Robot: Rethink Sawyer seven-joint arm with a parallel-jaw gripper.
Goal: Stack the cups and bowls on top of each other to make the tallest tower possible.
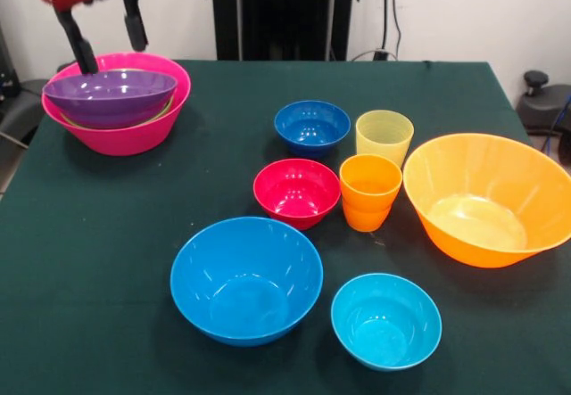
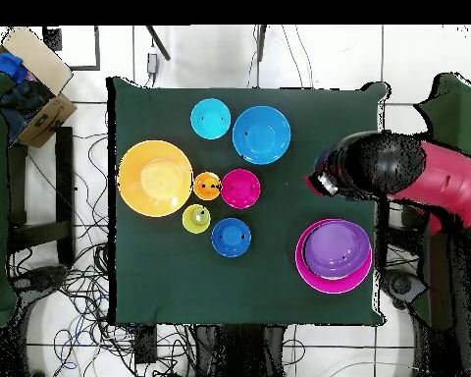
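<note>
Hanging above the left side of the tabletop (image 1: 107, 261), the claw (image 1: 107, 38) has its two black fingers (image 1: 78, 45) spread apart, gripping nothing; the finger tips are high up, on the near side of the tower (image 1: 116, 101). That tower stands upright, mouth up: a large pink bowl (image 1: 125, 136) as its base, a sliver of green bowl (image 1: 161, 110) showing inside it, and a purple bowl (image 1: 111, 96) on top, tilted slightly toward the left.

Well apart to the right, the loose pieces all sit upright with mouths up. A dark blue bowl (image 1: 311, 126) stands far, with a pale yellow cup (image 1: 384, 136) just beside it on the right. Nearer are a red bowl (image 1: 296, 192) and an orange cup (image 1: 369, 192), close together. A large orange bowl (image 1: 486, 199) fills the right side. Nearest stand a sky blue bowl (image 1: 246, 279) and, to its right, a small cyan bowl (image 1: 386, 320).
</note>
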